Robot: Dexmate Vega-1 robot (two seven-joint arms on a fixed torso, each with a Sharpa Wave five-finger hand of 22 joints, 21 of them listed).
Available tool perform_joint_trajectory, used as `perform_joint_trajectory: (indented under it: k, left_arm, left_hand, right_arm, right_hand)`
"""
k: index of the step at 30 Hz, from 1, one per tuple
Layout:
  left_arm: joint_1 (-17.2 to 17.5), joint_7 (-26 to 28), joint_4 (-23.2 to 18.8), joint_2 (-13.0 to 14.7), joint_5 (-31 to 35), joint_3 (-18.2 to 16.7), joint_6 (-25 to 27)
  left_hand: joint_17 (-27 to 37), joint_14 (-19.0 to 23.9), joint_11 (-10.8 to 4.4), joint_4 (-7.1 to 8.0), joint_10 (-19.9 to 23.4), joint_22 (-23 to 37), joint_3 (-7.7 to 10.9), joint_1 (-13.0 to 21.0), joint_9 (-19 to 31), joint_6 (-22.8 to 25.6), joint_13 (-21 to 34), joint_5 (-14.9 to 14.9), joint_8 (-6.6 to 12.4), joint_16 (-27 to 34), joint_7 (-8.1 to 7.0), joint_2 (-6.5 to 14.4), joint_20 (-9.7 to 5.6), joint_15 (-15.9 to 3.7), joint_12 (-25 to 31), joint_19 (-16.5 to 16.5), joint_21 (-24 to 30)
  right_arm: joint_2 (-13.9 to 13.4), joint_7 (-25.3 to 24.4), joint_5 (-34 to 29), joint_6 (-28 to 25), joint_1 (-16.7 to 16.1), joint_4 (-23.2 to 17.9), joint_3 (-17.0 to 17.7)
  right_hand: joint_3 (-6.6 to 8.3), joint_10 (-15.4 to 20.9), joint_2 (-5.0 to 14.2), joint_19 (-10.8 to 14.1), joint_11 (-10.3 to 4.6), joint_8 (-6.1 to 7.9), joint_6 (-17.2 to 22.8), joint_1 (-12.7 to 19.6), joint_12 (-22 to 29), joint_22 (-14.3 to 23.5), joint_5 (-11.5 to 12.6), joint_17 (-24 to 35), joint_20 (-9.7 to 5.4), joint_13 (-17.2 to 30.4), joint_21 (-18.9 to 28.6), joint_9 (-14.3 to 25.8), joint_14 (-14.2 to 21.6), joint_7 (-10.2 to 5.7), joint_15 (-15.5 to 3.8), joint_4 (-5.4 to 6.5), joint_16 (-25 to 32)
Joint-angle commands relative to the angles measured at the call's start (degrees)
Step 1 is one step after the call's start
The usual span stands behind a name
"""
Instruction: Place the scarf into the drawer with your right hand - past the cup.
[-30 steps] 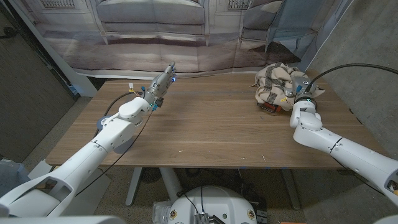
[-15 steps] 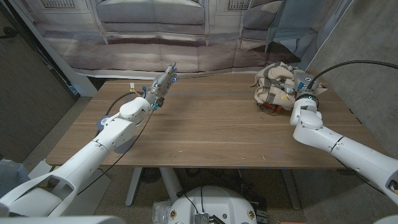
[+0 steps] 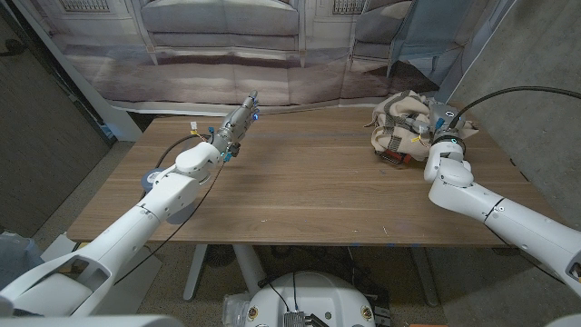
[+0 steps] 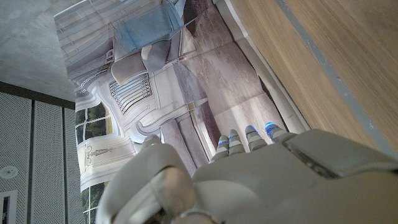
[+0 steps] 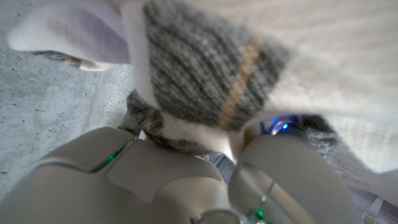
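Gripping the scarf (image 3: 399, 125) at the far right corner of the wooden table (image 3: 309, 195), the right hand (image 3: 438, 125) sits buried in the bundle's right side, fingers closed into the cloth. That scarf is a cream and grey plaid heap, bunched up high, with something dark and reddish peeking out just under its near edge; what that is cannot be told from the head view. Up close in the right wrist view, the knitted fabric (image 5: 249, 74) drapes right over the right hand (image 5: 186, 174), a grey patch crossed by a tan stripe hanging against the fingers, a blue light glowing between cloth and fingertip.

Over on the other side, the left hand (image 3: 238, 123) is raised above the table's far left area, well apart from the scarf, fingers stretched out straight and close together, pointing toward the back edge. It holds nothing. In the left wrist view, the fingertips (image 4: 249, 134) line up side by side with small blue lights on them, reaching toward a printed backdrop (image 4: 161, 81), the table's edge (image 4: 323, 68) running alongside.

A black cable (image 3: 508, 94) arcs up behind the right arm.
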Motion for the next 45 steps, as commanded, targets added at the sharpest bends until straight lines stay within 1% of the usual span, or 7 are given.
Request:
perform_joint_trajectory:
  k: [1, 9, 14, 19, 29, 38, 45]
  left_arm:
    - [-0.05, 0.01, -0.14, -0.15, 0.05, 0.22, 0.21]
    - [0.27, 0.32, -0.89, 0.13, 0.22, 0.18, 0.38]
    - [0.33, 0.16, -0.81, -0.06, 0.06, 0.23, 0.23]
    - [0.29, -0.07, -0.95, -0.05, 0.21, 0.34, -0.02]
    - [0.69, 0.35, -1.41, 0.22, -0.03, -0.02, 0.27]
    - [0.73, 0.33, -1.40, 0.25, 0.11, -0.02, 0.02]
    - [1.00, 0.22, -1.18, -0.08, -0.10, -0.19, -0.86]
  left_hand:
    - [0.17, -0.60, 0.02, 0.14, -0.41, 0.30, -0.19, 0.30, 0.16, 0.06, 0.23, -0.27, 0.07, 0.19, 0.12, 0.47, 0.14, -0.17, -0.05, -0.48, -0.01]
    - [0.16, -0.64, 0.08, 0.15, -0.41, 0.30, -0.29, 0.35, 0.15, 0.12, 0.23, -0.27, 0.08, 0.18, 0.21, 0.53, 0.12, -0.01, -0.05, -0.48, 0.00]
    - [0.16, -0.51, -0.01, 0.15, -0.38, 0.30, -0.35, 0.37, 0.15, 0.13, 0.23, -0.28, 0.07, 0.23, 0.21, 0.56, 0.13, -0.07, -0.04, -0.48, 0.00]
    - [0.17, -0.57, -0.01, 0.16, -0.37, 0.30, -0.42, 0.38, 0.15, 0.19, 0.23, -0.28, 0.08, 0.21, 0.17, 0.58, 0.14, -0.05, -0.04, -0.50, 0.00]
    - [0.16, -0.63, 0.05, 0.16, -0.42, 0.30, -0.54, 0.43, 0.14, 0.19, 0.23, -0.29, 0.06, 0.19, 0.21, 0.64, 0.13, -0.15, -0.06, -0.51, 0.00]
    - [0.16, -0.65, 0.04, 0.17, -0.40, 0.30, -0.65, 0.47, 0.14, 0.22, 0.23, -0.30, 0.05, 0.18, 0.20, 0.69, 0.12, -0.12, -0.05, -0.51, 0.01]
    - [0.16, -0.60, 0.04, 0.17, -0.44, 0.30, -0.73, 0.50, 0.13, 0.21, 0.23, -0.31, 0.03, 0.20, 0.22, 0.73, 0.12, -0.20, -0.07, -0.55, 0.00]
  right_arm:
    - [-2.25, 1.20, 3.03, 3.81, -2.05, -2.41, 2.18]
    - [-2.76, 1.40, 3.02, 2.88, -2.90, -4.16, 2.85]
    - [-3.65, 1.66, 2.57, 2.30, -3.40, -6.18, 3.34]
    - [-5.17, 0.90, 3.57, 5.04, -5.08, -8.02, 5.21]
    - [-7.17, 1.54, 4.52, 7.75, -6.56, -10.08, 7.48]
    - [-7.90, 1.92, 4.27, 7.71, -7.27, -11.89, 9.04]
    - [-9.76, 3.93, 4.53, 8.41, -7.59, -14.27, 10.43]
  right_hand:
    - [-0.93, -0.47, -0.02, 0.03, -0.23, -0.39, -0.93, -0.97, -0.13, -0.04, 0.80, -0.85, 1.49, -0.59, -0.71, -0.16, -0.74, 0.11, 0.36, 0.01, 0.11]
    - [-2.82, -2.01, -0.03, -1.05, 0.52, -0.68, -2.68, -2.36, -0.43, -0.10, 2.12, -2.68, 2.29, -2.07, -2.80, -0.61, -3.01, 0.66, 0.52, 0.07, 0.04]
    - [-3.40, -2.74, 0.14, -1.74, 0.94, -0.63, -3.08, -2.70, -0.55, -0.09, 2.65, -3.37, 2.33, -2.63, -3.70, -0.75, -3.71, 0.86, 0.79, 0.05, 0.09]
    - [-3.78, -2.86, 0.25, -2.22, 1.08, -0.49, -3.07, -2.85, -0.46, -0.08, 3.03, -3.86, 2.34, -3.03, -4.34, -0.85, -4.08, 0.96, 0.57, 0.01, 0.16]
    - [-4.23, -2.73, 0.36, -2.45, 0.88, -0.33, -2.94, -3.05, -0.29, -0.06, 3.46, -4.41, 2.32, -3.49, -4.95, -0.95, -4.27, 0.81, 0.32, -0.03, 0.29]
    - [-4.58, -2.67, 0.47, -2.69, 0.84, -0.27, -3.01, -3.12, -0.16, -0.06, 3.85, -4.91, 2.31, -3.89, -5.51, -1.02, -4.57, 0.65, 0.23, -0.09, 0.34]
    - [-4.81, -2.74, 0.60, -2.65, 0.89, -0.20, -2.94, -3.14, -0.13, -0.04, 4.15, -5.27, 2.26, -4.19, -5.83, -1.08, -4.86, 0.72, 0.17, -0.13, 0.34]
